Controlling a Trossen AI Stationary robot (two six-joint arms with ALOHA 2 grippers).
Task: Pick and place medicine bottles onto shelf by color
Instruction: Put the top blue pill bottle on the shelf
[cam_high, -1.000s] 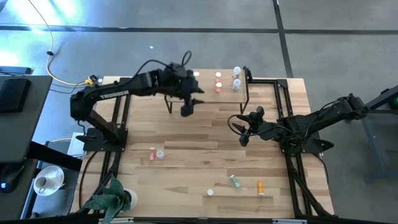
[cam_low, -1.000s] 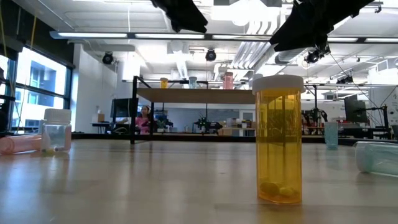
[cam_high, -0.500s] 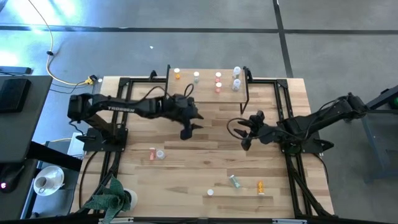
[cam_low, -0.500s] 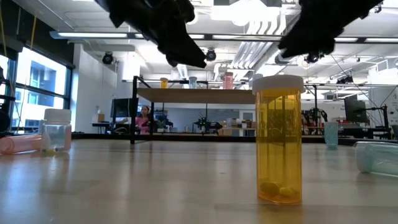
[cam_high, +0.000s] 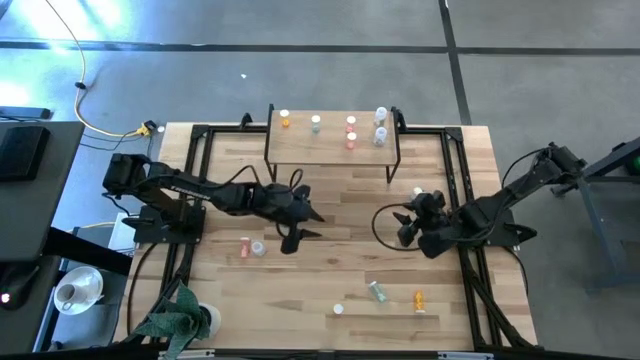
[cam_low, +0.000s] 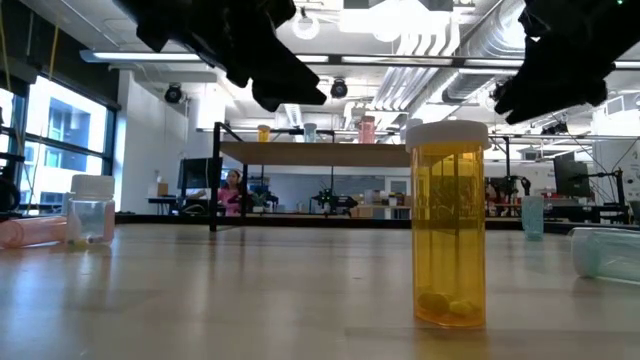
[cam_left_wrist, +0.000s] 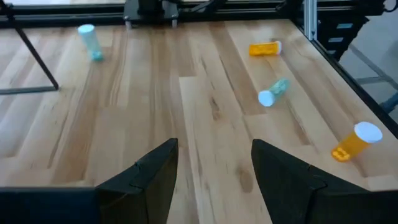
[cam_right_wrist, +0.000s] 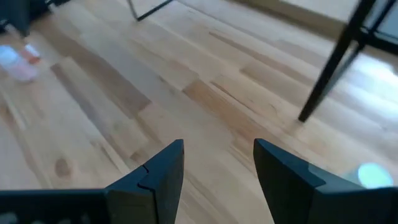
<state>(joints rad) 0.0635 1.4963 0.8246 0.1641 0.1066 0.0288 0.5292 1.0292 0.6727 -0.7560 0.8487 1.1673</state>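
The shelf (cam_high: 330, 143) stands at the table's far middle, with orange (cam_high: 285, 120), pale (cam_high: 316, 123), red (cam_high: 351, 131) and clear (cam_high: 380, 124) bottles on top. On the table, a pink (cam_high: 245, 246) and a clear bottle (cam_high: 259, 247) sit near left. A green bottle (cam_left_wrist: 273, 92) and an orange one (cam_left_wrist: 265, 48) lie on their sides. Another orange bottle (cam_low: 448, 225) stands upright near the front. My left gripper (cam_high: 300, 228) is open and empty over mid-table (cam_left_wrist: 214, 168). My right gripper (cam_high: 403, 225) is open and empty right of it (cam_right_wrist: 217, 168).
A pale blue bottle (cam_high: 418, 192) stands beside the right arm, near the shelf's right legs (cam_right_wrist: 329, 68). Black frame rails (cam_high: 455, 170) run along both table sides. A plant (cam_high: 180, 318) sits at the near left corner. Bare wood lies between the two grippers.
My left gripper has drawn back from the shelf's left part toward the table's near edge and come lower, open and empty throughout. An orange bottle now shows where the arm covered the shelf. My right gripper has shifted slightly toward the right edge.
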